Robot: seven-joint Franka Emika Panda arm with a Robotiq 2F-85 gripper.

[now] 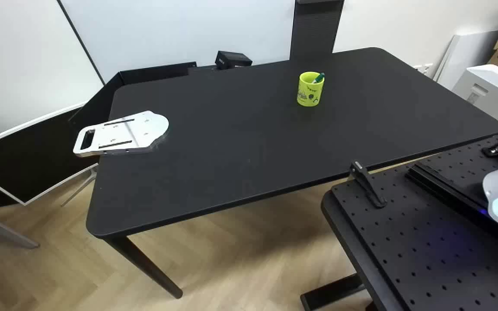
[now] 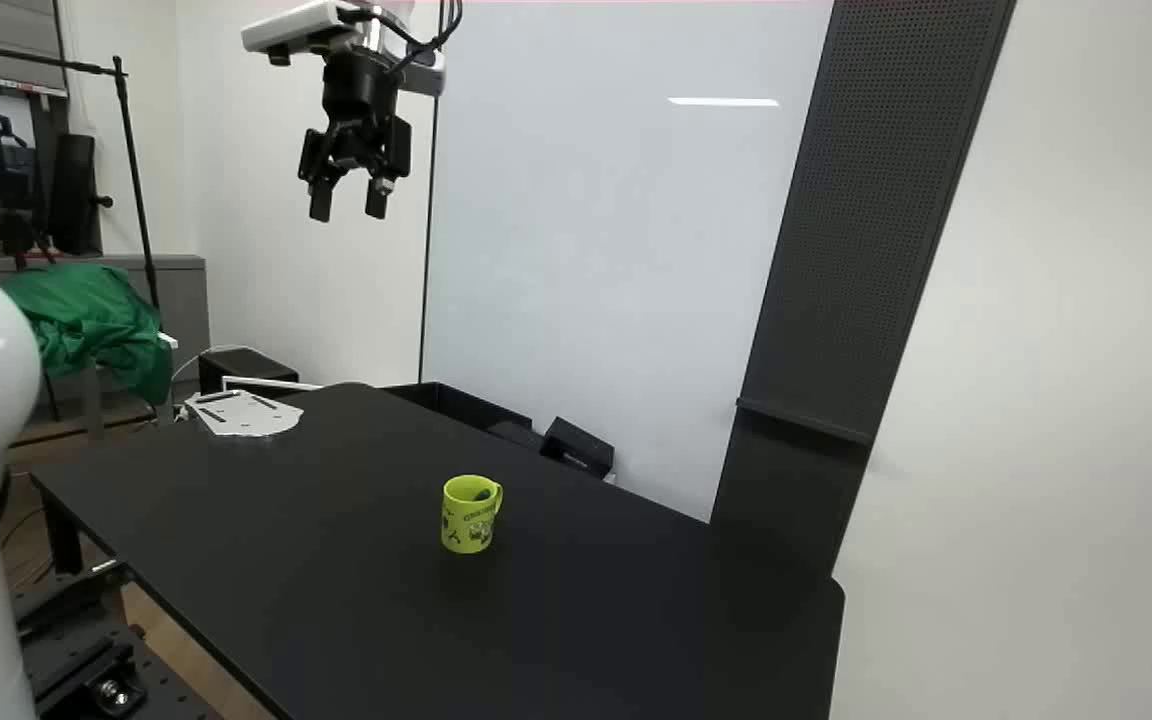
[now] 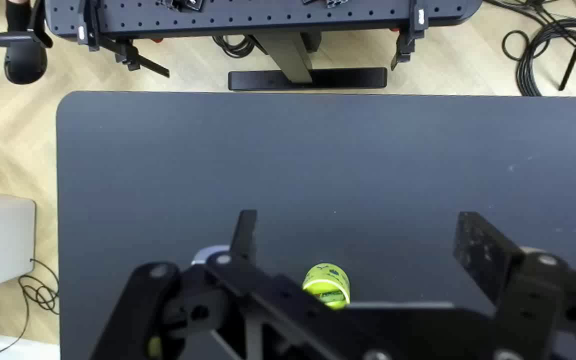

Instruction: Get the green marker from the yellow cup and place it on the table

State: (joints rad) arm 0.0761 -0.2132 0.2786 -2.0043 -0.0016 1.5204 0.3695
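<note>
The yellow cup (image 1: 308,96) stands upright on the black table (image 1: 214,142), toward its back right in that exterior view. The cup also shows in an exterior view (image 2: 466,527) and in the wrist view (image 3: 326,272). The green marker (image 1: 318,78) leans inside the cup with its dark green end at the rim. In the wrist view the marker (image 3: 332,297) lies across the cup's opening, partly hidden by the gripper. My gripper (image 2: 348,207) is open and empty, pointing down high above the table. The wrist view shows its fingers (image 3: 358,217) wide apart.
A white flat tool (image 1: 128,131) lies at the table's left edge and partly overhangs it. A black box (image 1: 233,59) is at the back edge by the whiteboard. The black perforated board (image 1: 430,242) adjoins the table's near side. A wall is behind the table.
</note>
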